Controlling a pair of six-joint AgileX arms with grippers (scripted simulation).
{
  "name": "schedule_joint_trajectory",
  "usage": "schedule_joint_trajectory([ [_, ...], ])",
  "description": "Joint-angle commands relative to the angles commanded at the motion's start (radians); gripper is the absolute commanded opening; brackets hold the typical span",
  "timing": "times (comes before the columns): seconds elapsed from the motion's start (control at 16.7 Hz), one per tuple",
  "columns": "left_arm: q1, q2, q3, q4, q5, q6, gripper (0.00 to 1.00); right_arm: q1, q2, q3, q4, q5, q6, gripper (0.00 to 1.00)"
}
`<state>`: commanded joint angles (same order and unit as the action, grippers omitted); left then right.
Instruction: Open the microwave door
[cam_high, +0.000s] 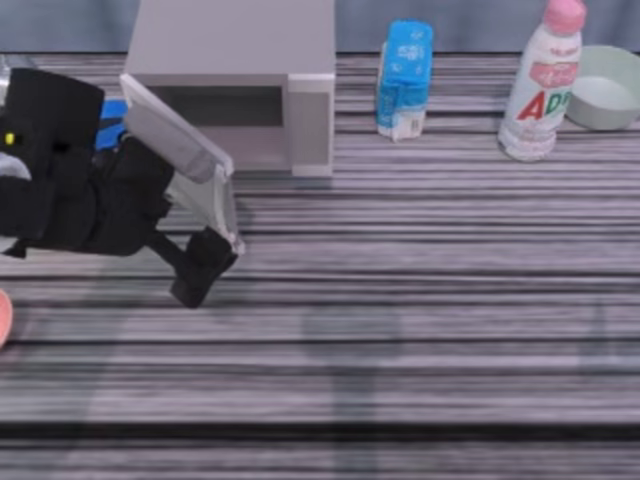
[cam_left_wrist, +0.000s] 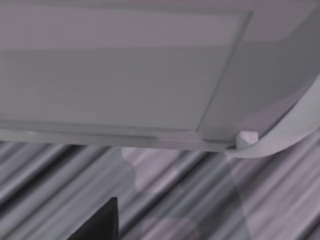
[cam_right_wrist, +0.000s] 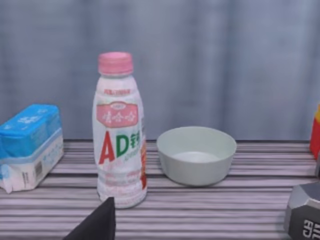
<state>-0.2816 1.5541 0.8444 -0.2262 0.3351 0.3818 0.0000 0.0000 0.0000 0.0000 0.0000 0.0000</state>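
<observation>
**While the left arm swings the microwave door out, the opening is about half done**

With the door (cam_high: 185, 160) already standing at a wide angle from the microwave (cam_high: 240, 75), the step in hand looks like the pull itself, and the way to do it well is to follow the door's arc. The hinge is on the left edge of the oven's front, so the free edge travels in a curve toward the near left. A straight tug would likely make the fingers slip off the handle edge or drag the whole oven across the table (cam_high: 420, 330).

The left gripper (cam_high: 205, 262) sits at the door's free edge, just beside the pale handle strip, near and left of the oven. From above, its black fingers appear to be touching that edge, but whether they are clamped on it or merely hooked behind it I cannot tell. The left wrist camera shows only the door panel close up, one dark fingertip (cam_left_wrist: 102, 222) and the striped table.

The microwave stands at the far left of the table, a light grey box with a flat top. Its dark cavity is exposed, and a narrow control strip runs down the right of its front. The door is a thin grey panel with a darker window.

The right arm is parked out of the overhead view, its camera facing a pink-capped bottle (cam_right_wrist: 120, 132), a pale bowl (cam_right_wrist: 196, 155) and a blue carton (cam_right_wrist: 30, 145).
</observation>
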Motion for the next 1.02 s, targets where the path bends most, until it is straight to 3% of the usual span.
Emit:
schedule_joint_trajectory([
  [0.3,-0.021,-0.189,-0.025,-0.147,-0.016,-0.03,1.0,0.0,0.0,0.0,0.0,0.0,0.0,1.0],
  [0.72,-0.022,-0.19,-0.012,-0.17,-0.021,-0.042,1.0,0.0,0.0,0.0,0.0,0.0,0.0,1.0],
  [1.02,-0.067,-0.033,0.197,-0.371,-0.1,-0.252,1.0,0.0,0.0,0.0,0.0,0.0,0.0,1.0],
])
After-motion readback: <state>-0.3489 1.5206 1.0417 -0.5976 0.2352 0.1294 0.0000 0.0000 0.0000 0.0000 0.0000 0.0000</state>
